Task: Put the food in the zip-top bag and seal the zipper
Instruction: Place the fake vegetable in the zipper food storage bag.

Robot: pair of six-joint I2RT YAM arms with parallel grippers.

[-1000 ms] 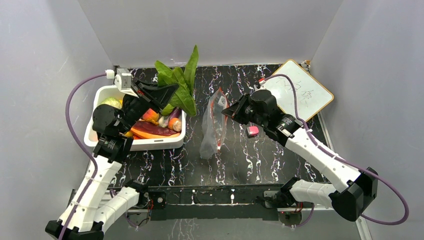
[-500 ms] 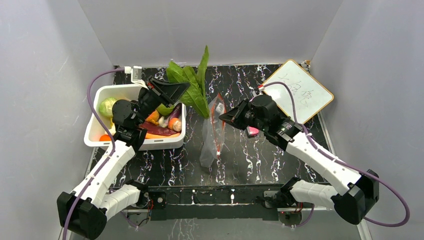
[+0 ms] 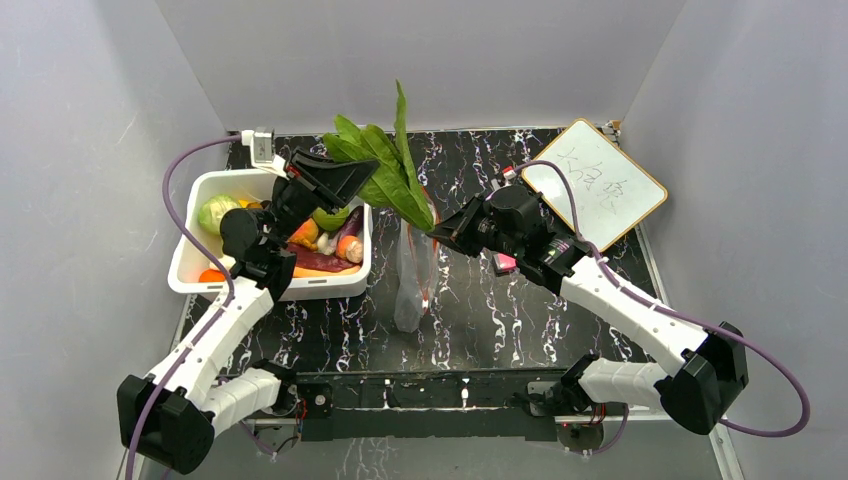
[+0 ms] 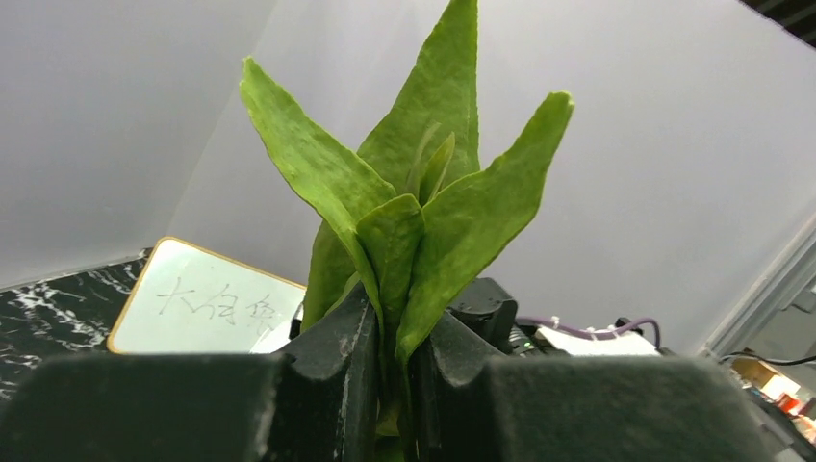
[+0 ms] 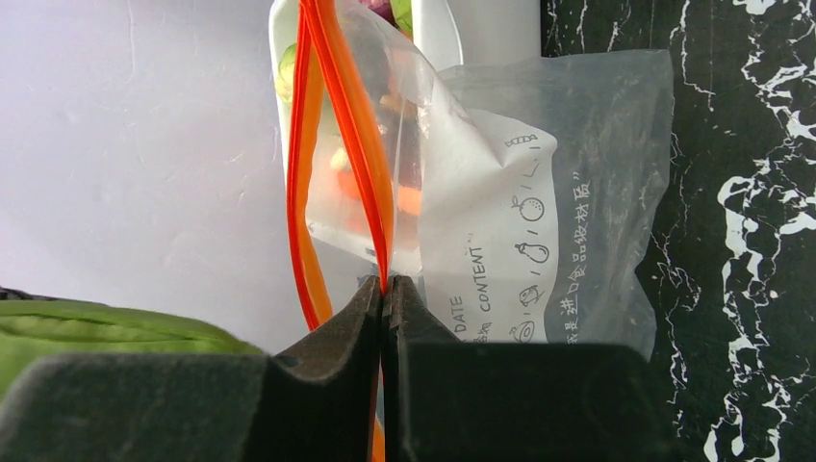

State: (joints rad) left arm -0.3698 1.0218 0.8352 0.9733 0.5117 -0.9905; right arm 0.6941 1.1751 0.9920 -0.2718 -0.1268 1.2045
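A bunch of green leafy food [image 3: 392, 172] is pinched at its stem by my left gripper [image 3: 368, 182], held in the air right of the bin. Its leaves are well above the zip-top bag [image 3: 410, 285], which hangs in the air over the black marble table. My right gripper [image 3: 438, 238] is shut on the bag's mouth edge. In the right wrist view the jaws [image 5: 387, 284] clamp one side of the red-orange zipper [image 5: 348, 115], whose mouth gapes open beside the leaves [image 5: 96, 327]. In the left wrist view the leaves [image 4: 423, 183] stand up between the closed fingers [image 4: 396, 332].
A white bin [image 3: 188, 268] at the left holds a cabbage [image 3: 214, 213], a purple eggplant [image 3: 322, 259] and other toy food. A small pink block [image 3: 506, 263] lies under the right arm. A whiteboard [image 3: 597, 186] leans at the back right.
The left gripper has carried the leafy bunch slightly rightward toward the bag's mouth. The right gripper has shifted slightly left with the bag's edge.
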